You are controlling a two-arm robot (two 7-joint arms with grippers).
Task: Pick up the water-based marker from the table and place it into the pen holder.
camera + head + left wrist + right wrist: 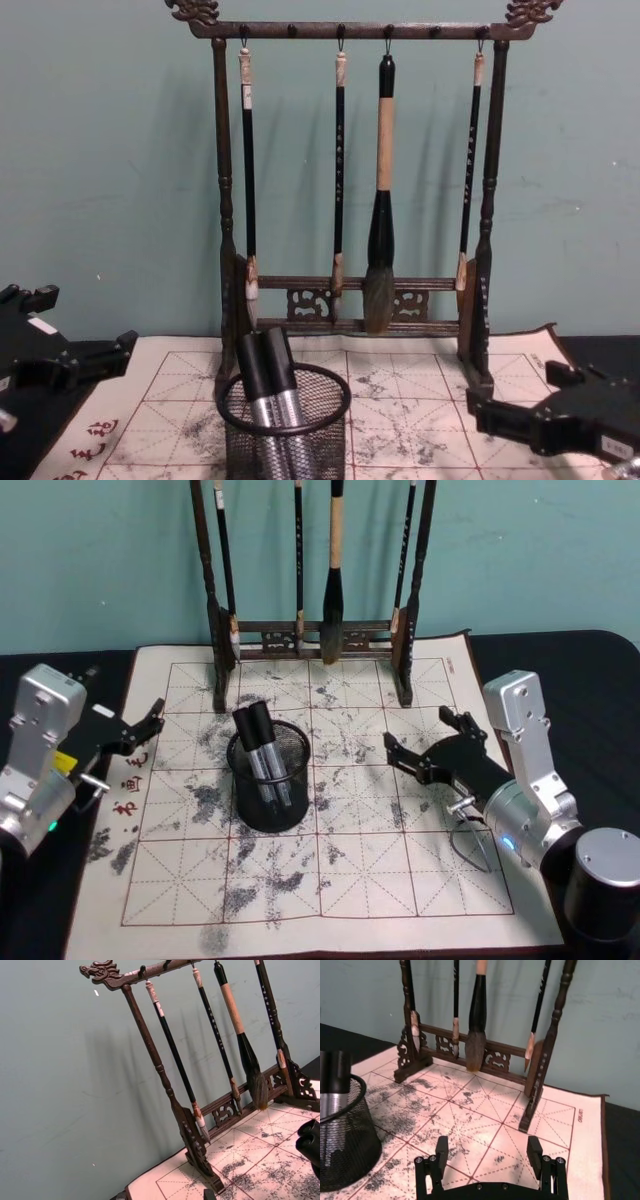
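Right gripper point(425, 745) fingers spread wide, empty, over the mat right of the pen holder point(268, 777). Left gripper point(140, 725) fingers open, holding nothing. Two markers point(262, 750) stand in the holder.

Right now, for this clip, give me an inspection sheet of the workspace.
Surface: calligraphy practice mat, ink-stained, on a dark table.
Job's things: pen holder on the mat, two markers standing inside.
Clutter: brush rack with four hanging brushes, behind the holder.
Grippers: left gripper open, empty, at the mat's left edge; right gripper open, empty, right of the holder.
Cables: thin wire at the right wrist.
Surroundings: teal wall.
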